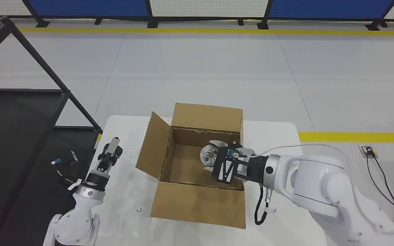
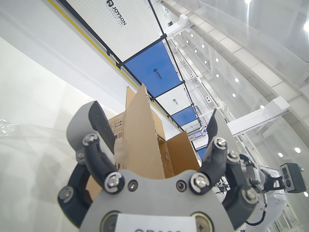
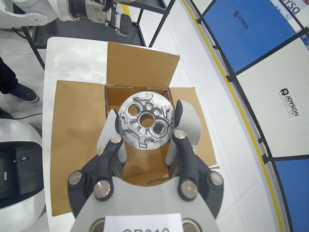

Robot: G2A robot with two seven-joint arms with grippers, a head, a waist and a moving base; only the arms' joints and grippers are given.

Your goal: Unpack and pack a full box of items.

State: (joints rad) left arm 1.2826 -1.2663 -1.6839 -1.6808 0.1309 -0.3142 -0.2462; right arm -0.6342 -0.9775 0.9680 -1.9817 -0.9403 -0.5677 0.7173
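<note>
The right gripper [image 3: 146, 116] is closed to the width of a round cast-metal disc [image 3: 144, 131], which is clamped across its rim between the two finger pads [image 3: 178, 112]. The disc is held over the opening of the cardboard box [image 3: 142, 66], whose flaps are folded outward; the visible part of the box floor is bare. The disc is judged rigid and heavy for its bulk, with a smooth outer edge liable to slip under a light grip. A hold across opposite points of the rim, as applied here, is considered sound; the central bore and pockets appear less suitable. The left gripper [image 2: 155, 121] is held wide open and empty just beside the box's side flap, over the white table [image 1: 123, 203].
</note>
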